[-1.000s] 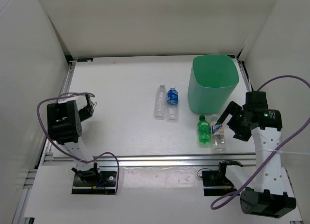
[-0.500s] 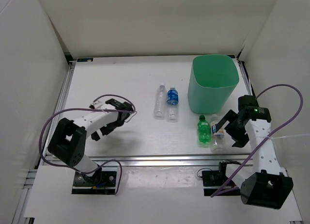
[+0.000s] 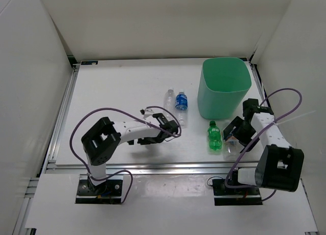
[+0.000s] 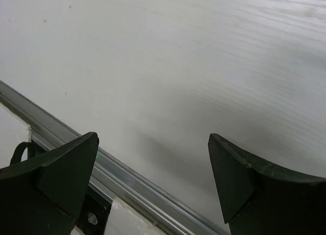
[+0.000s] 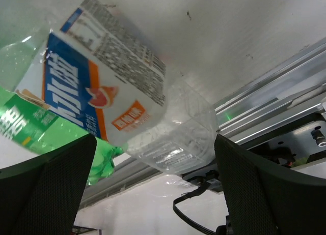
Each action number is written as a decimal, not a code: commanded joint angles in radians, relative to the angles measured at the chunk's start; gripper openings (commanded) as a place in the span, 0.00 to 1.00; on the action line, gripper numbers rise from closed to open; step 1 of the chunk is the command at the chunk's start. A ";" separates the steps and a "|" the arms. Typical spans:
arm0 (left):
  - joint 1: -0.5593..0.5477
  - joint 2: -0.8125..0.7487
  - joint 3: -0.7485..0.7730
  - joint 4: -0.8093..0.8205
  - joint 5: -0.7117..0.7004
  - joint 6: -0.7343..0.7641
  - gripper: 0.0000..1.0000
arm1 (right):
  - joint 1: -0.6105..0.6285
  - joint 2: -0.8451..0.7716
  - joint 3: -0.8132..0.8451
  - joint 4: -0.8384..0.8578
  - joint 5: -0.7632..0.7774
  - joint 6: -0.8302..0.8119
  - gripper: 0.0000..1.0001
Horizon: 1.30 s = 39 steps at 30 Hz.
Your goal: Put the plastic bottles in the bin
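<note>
Before the spread right claw — a clear bottle, white-blue label.

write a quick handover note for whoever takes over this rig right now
Left gripper: open, empty, low over the table near the plain clear bottle and the blue-label bottle.
Right gripper: open, straddling the white-blue-label bottle, not closed on it.
Green bottle lies beside that one, on the near side of the bin.
Done: nothing binned. Left: all four bottles.
</note>
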 commanded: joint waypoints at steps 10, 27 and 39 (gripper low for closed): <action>-0.087 0.009 0.129 -0.078 -0.072 0.118 1.00 | -0.005 0.117 -0.010 0.042 0.074 0.055 0.78; -0.057 -0.289 0.022 0.188 -0.011 0.365 1.00 | -0.005 -0.248 0.479 -0.313 -0.069 0.018 0.32; 0.164 -0.505 -0.032 0.526 0.379 0.741 1.00 | 0.051 0.288 1.387 -0.265 -0.119 -0.039 0.34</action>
